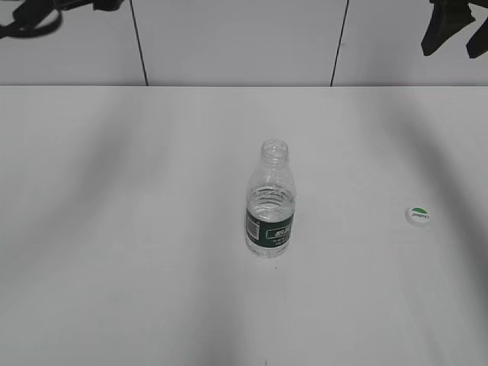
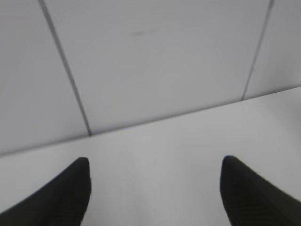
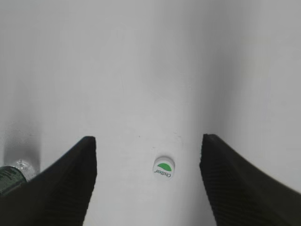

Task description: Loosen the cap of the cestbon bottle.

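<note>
The cestbon bottle (image 1: 270,201) stands upright in the middle of the white table, clear with a dark green label, its mouth open and capless. A bit of it shows at the left edge of the right wrist view (image 3: 9,176). The white cap (image 1: 417,216) with a green half-circle lies flat on the table to the bottle's right. It also shows in the right wrist view (image 3: 163,167), below and between the jaws. My right gripper (image 3: 148,146) is open and empty, high above the cap. My left gripper (image 2: 155,165) is open and empty, facing the back wall.
A white panelled wall (image 1: 236,42) with dark seams stands behind the table. Both arms hang at the top corners of the exterior view, the left arm (image 1: 30,19) and the right arm (image 1: 454,27).
</note>
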### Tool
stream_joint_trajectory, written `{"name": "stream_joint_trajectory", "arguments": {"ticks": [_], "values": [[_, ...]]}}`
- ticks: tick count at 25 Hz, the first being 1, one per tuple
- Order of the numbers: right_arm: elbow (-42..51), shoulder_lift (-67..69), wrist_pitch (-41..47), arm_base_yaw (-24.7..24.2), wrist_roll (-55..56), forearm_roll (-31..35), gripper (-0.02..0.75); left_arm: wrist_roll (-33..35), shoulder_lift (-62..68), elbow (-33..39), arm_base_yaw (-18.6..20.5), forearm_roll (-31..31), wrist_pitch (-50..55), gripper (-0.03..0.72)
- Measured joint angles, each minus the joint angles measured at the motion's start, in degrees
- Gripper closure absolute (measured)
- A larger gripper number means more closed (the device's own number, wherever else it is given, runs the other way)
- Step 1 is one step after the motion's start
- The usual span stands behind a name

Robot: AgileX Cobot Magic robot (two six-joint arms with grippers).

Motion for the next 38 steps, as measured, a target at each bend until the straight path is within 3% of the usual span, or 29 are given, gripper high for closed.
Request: {"name": "stream_joint_trajectory", "arguments": {"ticks": [5,9,13,17,23,26,32,38], "values": [[0.0,-0.1,0.0,0.0,0.0,-2.7,0.209,5.6,-0.8,0.0,0.0,-15.4,17.3,0.180],[0.0,-0.1,0.0,0.0,0.0,-4.9,0.209,17.6,-0.8,-1.9,0.0,-28.8,30.7,0.181],[0.4,-0.7,0.0,0.0,0.7,-5.5,0.209,25.3,-0.6,-8.3,0.5,-34.6,47.1,0.196],[4.6,-5.5,0.0,0.0,1.8,-5.8,0.209,30.9,1.3,-14.5,5.3,-37.6,57.9,0.202],[16.6,-18.3,0.0,0.0,2.7,-5.9,0.209,40.4,6.3,-16.0,16.6,-47.0,59.9,0.210],[22.8,-24.9,0.0,0.0,3.4,-5.9,0.209,41.3,7.5,-16.0,19.6,-47.8,59.9,0.209],[33.6,-37.5,0.1,0.0,3.7,-6.0,0.209,42.2,4.4,-14.9,19.9,-48.3,59.9,0.209],[43.9,-52.6,0.2,0.0,3.7,-6.3,0.209,43.4,-10.0,-3.8,19.9,-43.2,60.0,0.209]]}}
